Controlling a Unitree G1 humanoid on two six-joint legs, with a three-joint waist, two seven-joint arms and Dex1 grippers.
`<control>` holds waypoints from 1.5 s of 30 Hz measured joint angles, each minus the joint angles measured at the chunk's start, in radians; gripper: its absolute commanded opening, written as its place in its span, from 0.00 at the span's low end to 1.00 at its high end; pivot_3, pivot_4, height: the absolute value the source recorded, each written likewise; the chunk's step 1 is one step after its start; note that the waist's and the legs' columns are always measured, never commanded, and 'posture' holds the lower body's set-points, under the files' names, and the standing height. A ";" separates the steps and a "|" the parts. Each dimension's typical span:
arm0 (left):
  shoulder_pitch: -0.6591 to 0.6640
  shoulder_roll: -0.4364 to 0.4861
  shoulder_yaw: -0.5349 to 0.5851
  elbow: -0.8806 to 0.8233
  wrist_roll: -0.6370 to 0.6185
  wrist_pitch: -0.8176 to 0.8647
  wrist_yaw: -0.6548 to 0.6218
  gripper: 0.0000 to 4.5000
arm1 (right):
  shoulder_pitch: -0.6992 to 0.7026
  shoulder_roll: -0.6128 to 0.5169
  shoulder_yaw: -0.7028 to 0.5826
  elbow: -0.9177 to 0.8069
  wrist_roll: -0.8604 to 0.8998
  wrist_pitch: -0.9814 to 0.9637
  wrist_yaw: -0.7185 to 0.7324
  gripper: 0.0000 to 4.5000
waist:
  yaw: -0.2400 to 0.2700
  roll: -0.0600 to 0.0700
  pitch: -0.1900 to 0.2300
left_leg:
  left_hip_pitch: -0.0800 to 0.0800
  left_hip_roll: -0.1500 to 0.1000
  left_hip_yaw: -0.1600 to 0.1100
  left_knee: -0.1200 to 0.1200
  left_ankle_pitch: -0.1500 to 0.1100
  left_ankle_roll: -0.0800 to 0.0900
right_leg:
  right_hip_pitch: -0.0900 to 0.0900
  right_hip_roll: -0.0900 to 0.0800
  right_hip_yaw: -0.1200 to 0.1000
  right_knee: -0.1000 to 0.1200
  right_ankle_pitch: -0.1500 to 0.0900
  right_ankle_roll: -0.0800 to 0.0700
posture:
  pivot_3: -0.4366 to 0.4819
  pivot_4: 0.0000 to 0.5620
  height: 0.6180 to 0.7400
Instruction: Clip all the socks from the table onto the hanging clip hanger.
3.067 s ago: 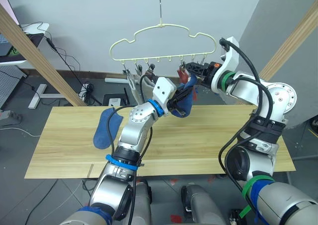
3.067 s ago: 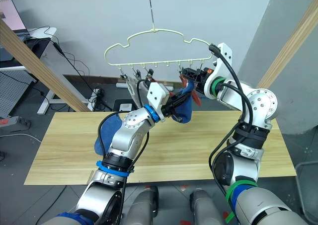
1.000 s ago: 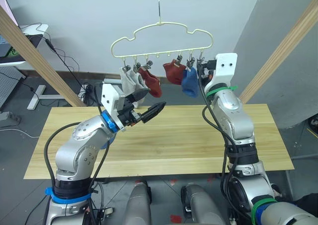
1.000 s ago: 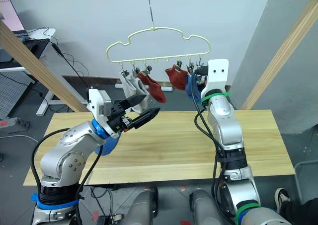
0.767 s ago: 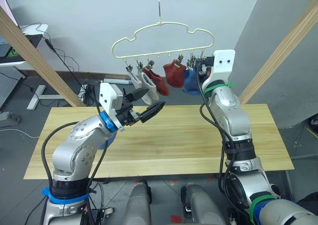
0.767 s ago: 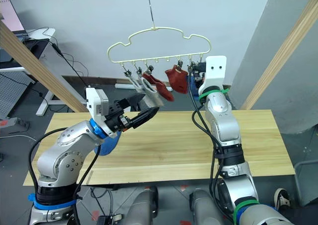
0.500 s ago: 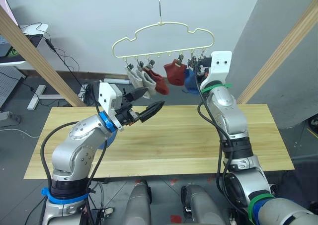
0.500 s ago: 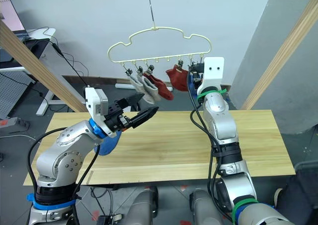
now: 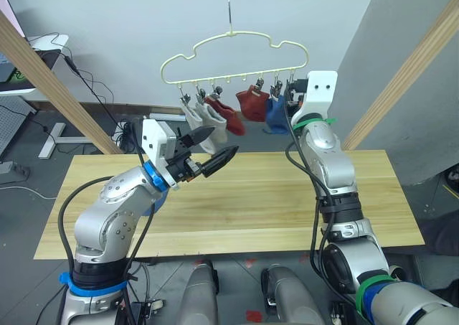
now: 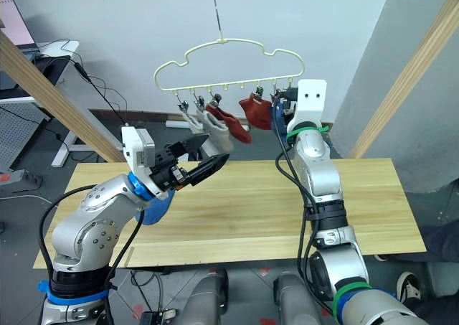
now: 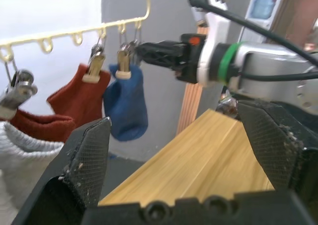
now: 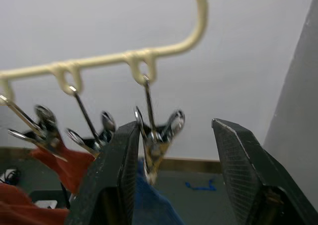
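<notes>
Five of the socks hang from the clip hanger (image 9: 233, 45): two grey ones (image 9: 204, 117) at the robot's left end, two rust-red ones (image 9: 251, 102) in the middle, and a blue one (image 9: 276, 113) toward the right. We judge the task nearly done, with one sock and one clip to go. The last blue sock (image 10: 154, 209) lies on the table (image 9: 287, 196) near its left part, largely covered by the left forearm, so we cannot tell which way its long axis runs. The left gripper (image 9: 221, 143) is held above the table with its fingers spread and nothing between them. It points toward the hanger, so the sock lies below and behind it, back toward the elbow. The right gripper (image 12: 174, 124) is raised to the hanger's right end, with its fingers parted and not pinching anything. The free metal clip (image 12: 154, 135) hangs between them, just beside the blue sock's clip. The left arm is plainly the nearer one to the sock on the table, and the right is well apart from it. We expect that the left arm must draw back and turn its fingers down to reach the sock, while the right is already placed to work the free clip.
</notes>
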State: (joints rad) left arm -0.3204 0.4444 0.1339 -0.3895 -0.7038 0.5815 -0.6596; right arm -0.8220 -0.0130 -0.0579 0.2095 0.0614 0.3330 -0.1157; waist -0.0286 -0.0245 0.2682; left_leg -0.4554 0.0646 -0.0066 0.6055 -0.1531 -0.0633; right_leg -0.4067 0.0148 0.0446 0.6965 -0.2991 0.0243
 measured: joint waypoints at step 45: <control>0.035 0.011 0.008 -0.017 -0.003 0.000 0.014 1.00 | -0.030 0.015 -0.027 0.077 0.028 -0.018 0.027 0.47 | 0.003 0.000 0.000 | 0.000 0.000 0.000 -0.002 0.000 0.000 | 0.000 0.000 0.000 -0.001 0.000 0.000 | 0.56 0.46 1.00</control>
State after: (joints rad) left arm -0.2852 0.4554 0.1421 -0.4063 -0.7066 0.5811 -0.6460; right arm -0.8523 0.0021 -0.0852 0.2862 0.0898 0.3150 -0.0887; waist -0.0261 -0.0245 0.2682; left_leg -0.4555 0.0646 -0.0065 0.6040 -0.1531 -0.0633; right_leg -0.4070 0.0146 0.0446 0.6956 -0.2991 0.0240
